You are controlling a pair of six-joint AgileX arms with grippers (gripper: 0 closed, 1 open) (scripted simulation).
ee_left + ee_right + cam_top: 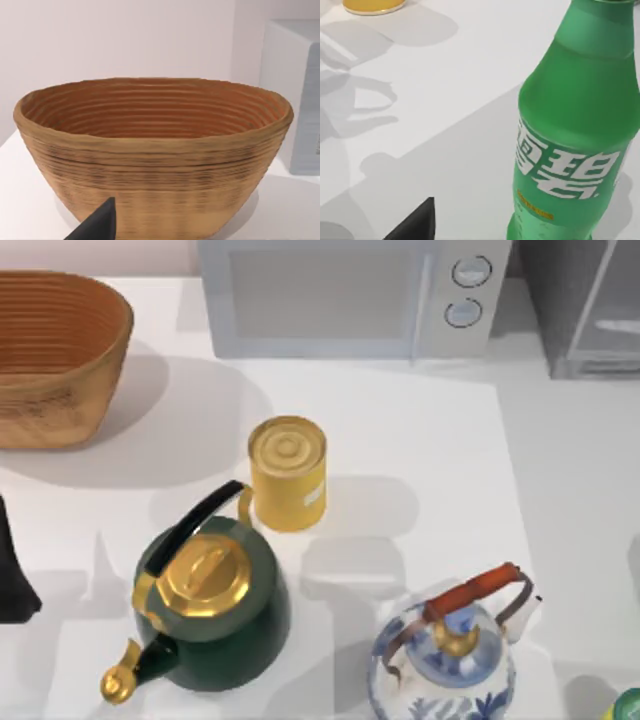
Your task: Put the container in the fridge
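Green bottle (575, 125) loomed beside right tool; yellow can (288, 472) stood mid-surface, fridge (590, 305) far right. Tool states: cannot tell. Best approach can squarely, grip mid-body.

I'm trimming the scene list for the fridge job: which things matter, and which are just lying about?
For the job:
- fridge
- the container: yellow can or green bottle, cannot tell which

Lying about:
- basket
- microwave
- green kettle
- blue-and-white teapot
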